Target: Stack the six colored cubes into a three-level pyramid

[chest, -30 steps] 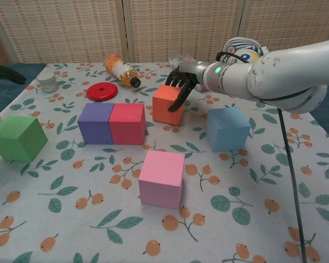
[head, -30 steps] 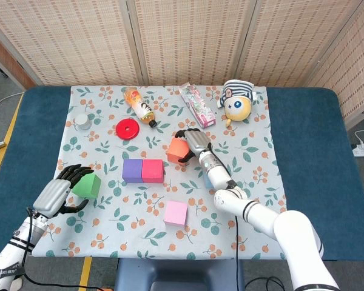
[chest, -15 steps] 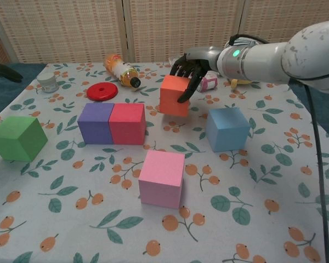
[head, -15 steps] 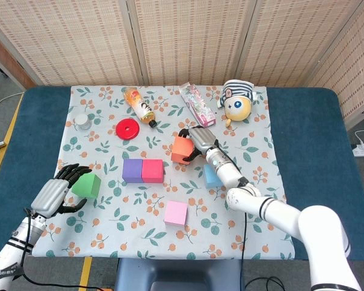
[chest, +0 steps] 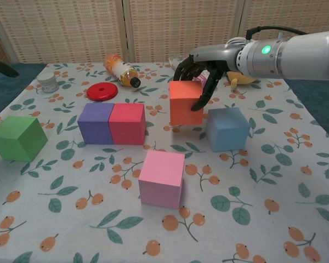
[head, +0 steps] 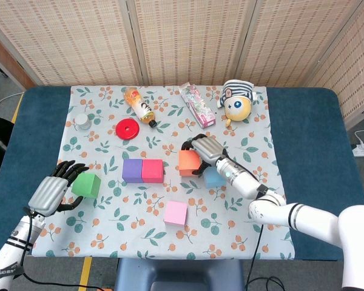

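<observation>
My right hand [chest: 200,68] held the orange cube [chest: 185,102] lifted just beside the blue cube [chest: 226,129]; only purple [chest: 96,123] and red [chest: 127,123] sat joined. My left hand [head: 51,193], fingers spread, waited by green [head: 87,185]. Pink [chest: 162,178] lay apart.

A: The right hand [chest: 200,74] grips the orange cube [chest: 186,102] above the tabletop [chest: 263,181], close beside the blue cube [chest: 227,128].

B: An open lane separates it from the red cube [chest: 128,123] and purple cube [chest: 96,123]. The pink cube [chest: 162,178] sits nearer, apart. The bottle [chest: 119,69] and red disc [chest: 101,90] lie behind.
</observation>
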`<control>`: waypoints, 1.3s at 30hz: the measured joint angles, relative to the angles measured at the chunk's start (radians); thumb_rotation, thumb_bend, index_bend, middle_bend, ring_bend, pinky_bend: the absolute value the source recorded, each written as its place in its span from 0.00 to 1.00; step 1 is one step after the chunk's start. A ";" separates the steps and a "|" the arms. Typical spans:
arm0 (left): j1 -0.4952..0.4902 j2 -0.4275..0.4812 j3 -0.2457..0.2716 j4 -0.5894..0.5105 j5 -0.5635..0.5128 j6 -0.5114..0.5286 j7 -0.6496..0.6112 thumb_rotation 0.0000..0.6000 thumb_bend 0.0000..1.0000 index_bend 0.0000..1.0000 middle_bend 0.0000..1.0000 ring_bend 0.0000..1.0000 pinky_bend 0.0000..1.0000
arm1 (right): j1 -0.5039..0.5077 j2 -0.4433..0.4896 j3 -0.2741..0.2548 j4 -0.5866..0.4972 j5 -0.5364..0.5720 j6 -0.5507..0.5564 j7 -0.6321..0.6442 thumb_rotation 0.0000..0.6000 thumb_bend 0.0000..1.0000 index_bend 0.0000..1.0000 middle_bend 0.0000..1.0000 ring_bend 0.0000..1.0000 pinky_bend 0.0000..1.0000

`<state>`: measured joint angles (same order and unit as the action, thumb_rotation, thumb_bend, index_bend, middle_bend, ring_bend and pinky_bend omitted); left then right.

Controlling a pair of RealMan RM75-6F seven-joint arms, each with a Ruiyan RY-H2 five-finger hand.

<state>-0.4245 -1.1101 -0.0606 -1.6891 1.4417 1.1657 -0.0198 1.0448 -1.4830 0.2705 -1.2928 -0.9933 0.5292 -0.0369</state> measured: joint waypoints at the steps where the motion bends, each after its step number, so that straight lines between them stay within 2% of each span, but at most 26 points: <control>1: 0.002 -0.004 -0.003 0.001 -0.005 0.007 0.020 1.00 0.36 0.16 0.12 0.01 0.06 | 0.000 -0.004 -0.003 -0.002 -0.001 0.004 0.000 1.00 0.08 0.36 0.32 0.20 0.13; 4: 0.010 -0.018 -0.012 0.005 -0.019 0.037 0.063 1.00 0.36 0.16 0.12 0.00 0.06 | 0.003 -0.019 -0.011 -0.002 0.001 0.012 -0.003 1.00 0.08 0.35 0.32 0.20 0.13; 18: 0.025 -0.034 -0.023 0.035 -0.011 0.075 0.083 1.00 0.35 0.16 0.12 0.00 0.06 | 0.050 -0.117 -0.030 0.049 0.096 0.034 -0.057 1.00 0.08 0.34 0.32 0.20 0.13; 39: 0.033 -0.035 -0.008 0.057 0.018 0.068 0.009 1.00 0.36 0.16 0.12 0.00 0.06 | 0.094 -0.202 -0.044 0.110 0.202 0.077 -0.147 1.00 0.08 0.33 0.32 0.20 0.13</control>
<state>-0.3914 -1.1453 -0.0685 -1.6316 1.4593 1.2335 -0.0109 1.1391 -1.6850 0.2260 -1.1826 -0.7918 0.6065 -0.1840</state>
